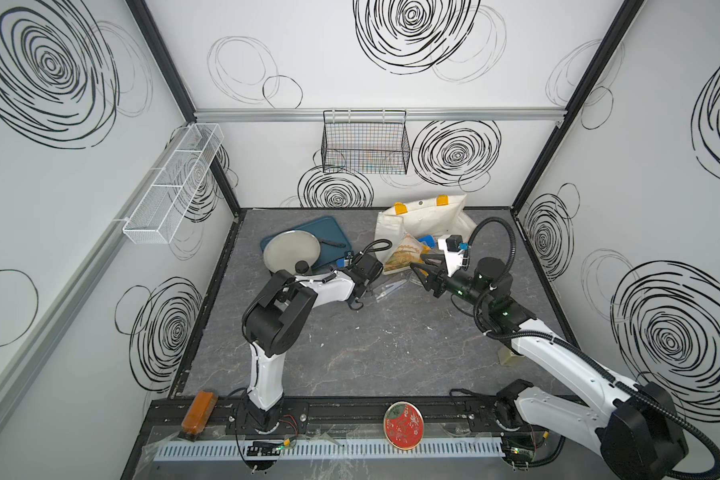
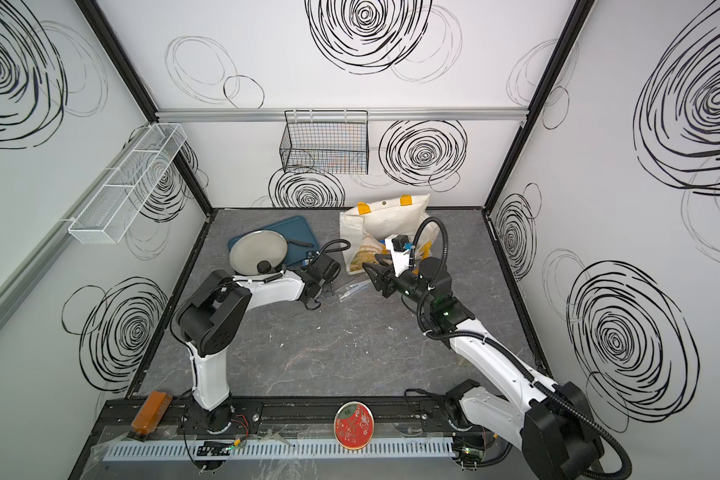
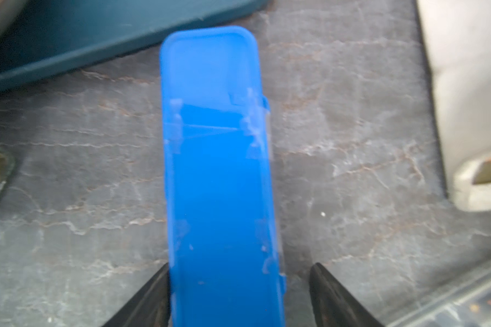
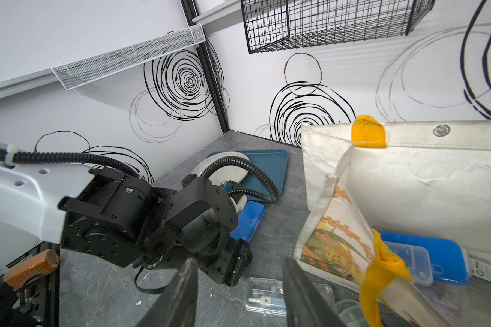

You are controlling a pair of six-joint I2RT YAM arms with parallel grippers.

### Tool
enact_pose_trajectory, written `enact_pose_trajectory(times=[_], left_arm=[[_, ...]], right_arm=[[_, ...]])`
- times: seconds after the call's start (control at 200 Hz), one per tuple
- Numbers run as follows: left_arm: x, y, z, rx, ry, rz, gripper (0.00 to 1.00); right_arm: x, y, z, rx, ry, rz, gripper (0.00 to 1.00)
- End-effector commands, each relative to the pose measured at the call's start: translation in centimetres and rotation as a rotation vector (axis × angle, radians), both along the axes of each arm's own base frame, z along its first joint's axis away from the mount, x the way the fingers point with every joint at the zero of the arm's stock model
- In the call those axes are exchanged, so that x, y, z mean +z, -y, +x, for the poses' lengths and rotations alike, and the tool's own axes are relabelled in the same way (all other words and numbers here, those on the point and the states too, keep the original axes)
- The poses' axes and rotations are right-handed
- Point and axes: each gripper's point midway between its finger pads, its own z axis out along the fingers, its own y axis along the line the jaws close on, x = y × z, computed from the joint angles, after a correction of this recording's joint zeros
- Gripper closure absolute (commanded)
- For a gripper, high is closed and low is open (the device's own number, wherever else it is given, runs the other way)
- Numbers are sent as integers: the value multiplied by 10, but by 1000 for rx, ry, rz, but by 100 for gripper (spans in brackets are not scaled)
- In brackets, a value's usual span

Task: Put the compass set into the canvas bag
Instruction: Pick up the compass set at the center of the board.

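Robot lab cell: swirl-printed walls (image 1: 391, 91), aluminium frame (image 1: 375, 115), arms (image 1: 262, 382) bolted to rail (image 1: 350, 409).

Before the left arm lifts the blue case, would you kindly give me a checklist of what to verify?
1. The blue case lies inside the left gripper: ok.
2. Both fingers touch it: not ok; one finger stands apart.
3. The canvas bag has its mouth open: ok.
4. The right gripper holds the bag: not ok; jaws apart, nothing between them.
5. The clear case on the table is off the path to the bag: cannot tell.
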Motion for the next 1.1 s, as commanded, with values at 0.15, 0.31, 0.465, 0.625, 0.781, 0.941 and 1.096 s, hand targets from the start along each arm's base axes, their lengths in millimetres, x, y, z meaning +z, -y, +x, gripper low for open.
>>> enact_pose_trajectory(times=[0.15, 0.31, 0.465, 0.625, 0.781, 0.941, 1.096], left_arm=[[-9, 2, -3, -3, -6, 4, 39], [-7, -1, -4, 2, 0, 9, 43], [6, -3, -2, 1, 61, -7, 47], [31, -4, 0, -8, 177, -65, 47], [61, -8, -4, -18, 315, -136, 49], [97, -11, -17, -50, 480, -237, 50], [130, -13, -34, -97, 615, -327, 50]], right_arm=[[12, -5, 0, 14, 31, 22, 49], [12, -6, 1, 18, 29, 21, 49], [13, -9, 2, 31, 26, 19, 49], [13, -13, 7, 36, 1, 5, 49], [10, -22, 12, 68, -52, -11, 49], [9, -39, 16, 140, -132, -5, 49], [22, -52, 26, 158, -142, 6, 49]])
